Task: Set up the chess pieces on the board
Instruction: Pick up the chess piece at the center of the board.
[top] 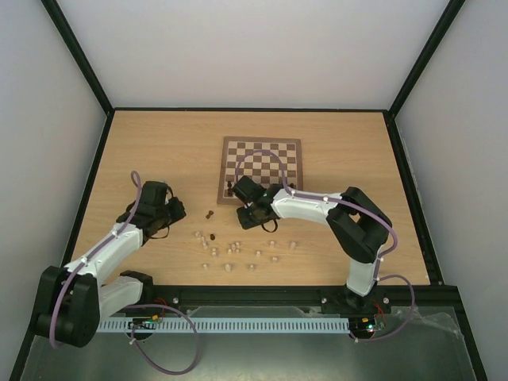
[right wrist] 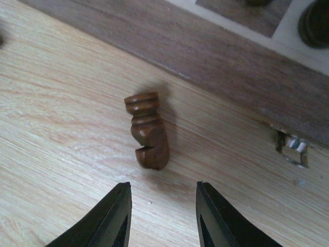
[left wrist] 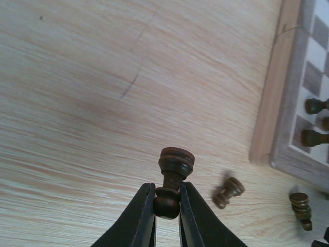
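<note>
My left gripper [left wrist: 167,193] is shut on a dark brown pawn [left wrist: 174,170], gripping its round head, just above the tabletop left of the board [left wrist: 280,110]. In the top view this gripper [top: 176,210] is left of the board [top: 260,169]. My right gripper [right wrist: 163,191] is open and empty, its fingers either side of bare table just short of a dark knight [right wrist: 148,131] lying on its side by the board's brown frame [right wrist: 216,56]. In the top view it [top: 255,216] is at the board's near left corner. Several dark pieces [left wrist: 313,106] stand on the board.
Several pale pieces [top: 238,250] lie scattered on the table between the arms. Two dark pieces [left wrist: 227,191] lie loose right of the held pawn, seen also in the top view [top: 209,214]. A metal latch [right wrist: 292,146] sits in the board's frame.
</note>
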